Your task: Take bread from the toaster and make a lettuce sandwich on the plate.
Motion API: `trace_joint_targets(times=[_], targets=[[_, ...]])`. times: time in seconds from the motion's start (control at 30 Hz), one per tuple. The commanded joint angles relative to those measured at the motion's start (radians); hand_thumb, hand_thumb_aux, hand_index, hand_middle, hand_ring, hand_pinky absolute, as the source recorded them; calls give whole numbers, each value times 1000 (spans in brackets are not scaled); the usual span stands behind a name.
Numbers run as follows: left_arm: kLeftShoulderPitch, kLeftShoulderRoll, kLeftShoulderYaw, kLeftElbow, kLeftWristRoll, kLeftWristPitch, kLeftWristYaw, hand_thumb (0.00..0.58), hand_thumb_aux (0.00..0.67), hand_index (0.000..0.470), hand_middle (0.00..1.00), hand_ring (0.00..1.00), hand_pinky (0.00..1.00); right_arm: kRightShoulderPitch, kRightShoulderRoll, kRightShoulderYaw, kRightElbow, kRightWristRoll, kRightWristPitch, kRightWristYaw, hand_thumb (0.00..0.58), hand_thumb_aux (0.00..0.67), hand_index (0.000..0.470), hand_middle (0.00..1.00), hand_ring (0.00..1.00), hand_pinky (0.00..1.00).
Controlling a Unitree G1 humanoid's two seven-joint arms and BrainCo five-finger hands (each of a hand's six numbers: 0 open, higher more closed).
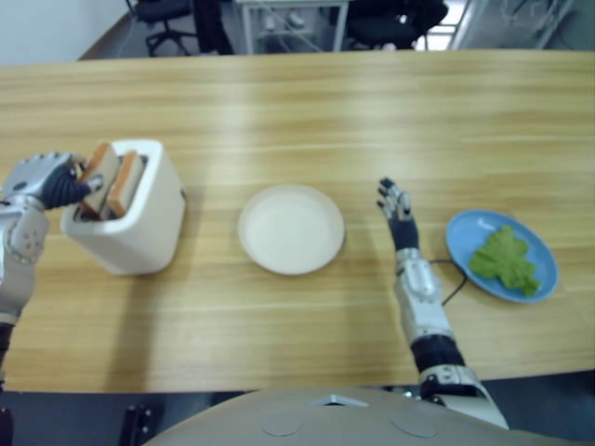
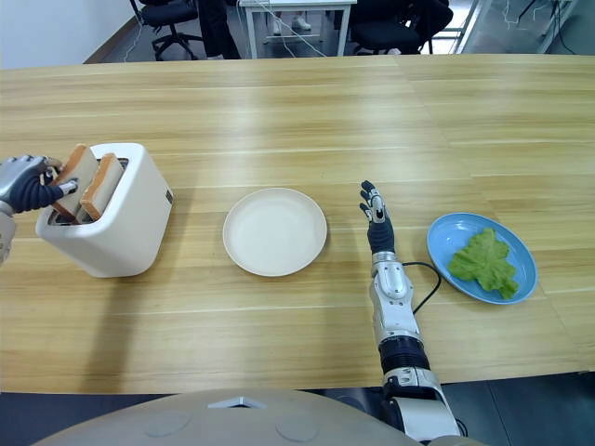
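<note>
Left eye view: left hand (image 1: pixel 48 181) clamped on outer bread slice (image 1: pixel 100 170), upright in white toaster (image 1: pixel 144 228); second slice (image 1: pixel 126 183) beside it.
Right eye view: right hand (image 2: pixel 376 216) fingers straight, empty, between cream plate (image 2: pixel 275 231) and blue plate (image 2: pixel 442 237) holding lettuce (image 2: pixel 482 260).

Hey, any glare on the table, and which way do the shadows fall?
Left eye view: a pale sheen runs across the far table; the toaster throws a soft shadow on its right side. Right eye view: same soft, even light; the empty plate shows only a thin shadow at its near rim.
</note>
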Motion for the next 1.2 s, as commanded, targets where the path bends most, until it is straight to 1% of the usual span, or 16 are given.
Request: trace_joint_targets(times=[0.03,0.23,0.43,0.53,0.6,0.67,0.77,0.83,0.93,1.0,1.1,1.2], targets=[[-12,17,61,-16,32,56,48,580,670,460,1000,1000,1000,13,0,-3,5,0,16,-3,0,0,0,0,0,0],[-12,31,137,-42,58,71,121,580,670,460,1000,1000,1000,13,4,0,10,-2,20,-2,0,0,0,0,0,0],[-25,19,245,-111,17,12,210,580,670,460,1000,1000,1000,12,7,3,14,-3,22,-2,0,0,0,0,0,0],[-52,-25,326,-179,-80,-46,233,580,670,460,1000,1000,1000,9,6,3,20,-2,23,-1,0,0,0,0,0,0],[-79,-70,353,-207,-171,-79,220,580,670,460,1000,1000,1000,7,6,3,26,-2,23,-2,0,0,0,0,0,0],[-104,-117,357,-210,-280,-98,175,580,670,460,1000,1000,1000,5,8,4,30,-3,24,-3,0,0,0,0,0,0],[-153,-202,350,-208,-509,-72,54,580,670,460,1000,1000,1000,-3,9,6,43,-5,24,-3,0,0,0,0,0,0],[-180,-242,309,-223,-590,-69,1,580,670,460,1000,1000,1000,-6,8,5,50,-5,23,-3,0,0,0,0,0,0],[-220,-301,211,-263,-671,-78,-77,580,670,460,1000,1000,1000,-10,6,2,61,-3,21,-4,0,0,0,0,0,0],[-259,-360,102,-284,-727,-85,-145,580,670,460,1000,1000,1000,-13,3,-1,67,-2,20,-5,0,0,0,0,0,0],[-293,-413,-16,-299,-754,-83,-220,580,670,460,1000,1000,1000,-19,2,-3,75,-2,18,-5,0,0,0,0,0,0],[-328,-474,-160,-251,-769,-105,-328,580,670,460,1000,1000,1000,-20,0,-5,78,-1,17,-6,0,0,0,0,0,0]])
